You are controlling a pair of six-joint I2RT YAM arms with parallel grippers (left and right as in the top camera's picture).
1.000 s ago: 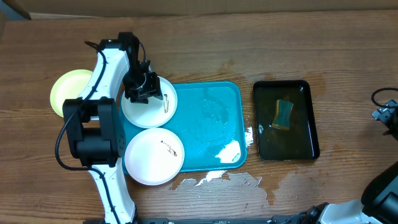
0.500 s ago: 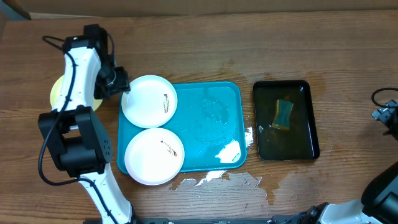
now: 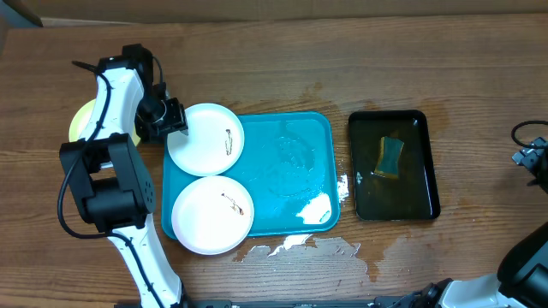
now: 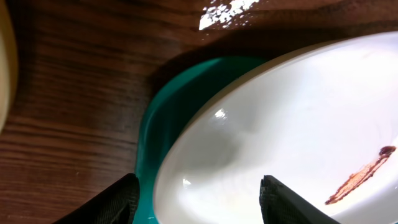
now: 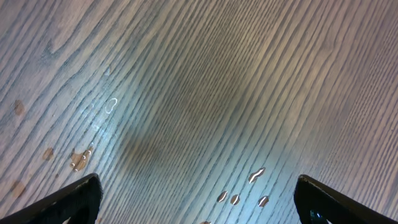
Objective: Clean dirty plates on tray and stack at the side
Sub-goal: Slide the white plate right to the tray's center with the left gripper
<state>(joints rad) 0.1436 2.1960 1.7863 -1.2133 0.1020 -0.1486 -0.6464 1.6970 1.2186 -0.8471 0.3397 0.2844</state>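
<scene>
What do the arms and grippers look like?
The left arm has white links, bulky black joints and a thin black cable; the left gripper is black. The right arm, mostly cropped, shows black and white parts. The right gripper has black fingers.

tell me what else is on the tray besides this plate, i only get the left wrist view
Observer: A second white plate, also smeared, sits on the tray nearer the arm's base.
Operator: anything stacked at the side yet
Observer: One yellow-green plate lies alone off the tray, to its left.
Operator: where's the sponge
Observer: The sponge lies in a black tray right of the teal one.
</scene>
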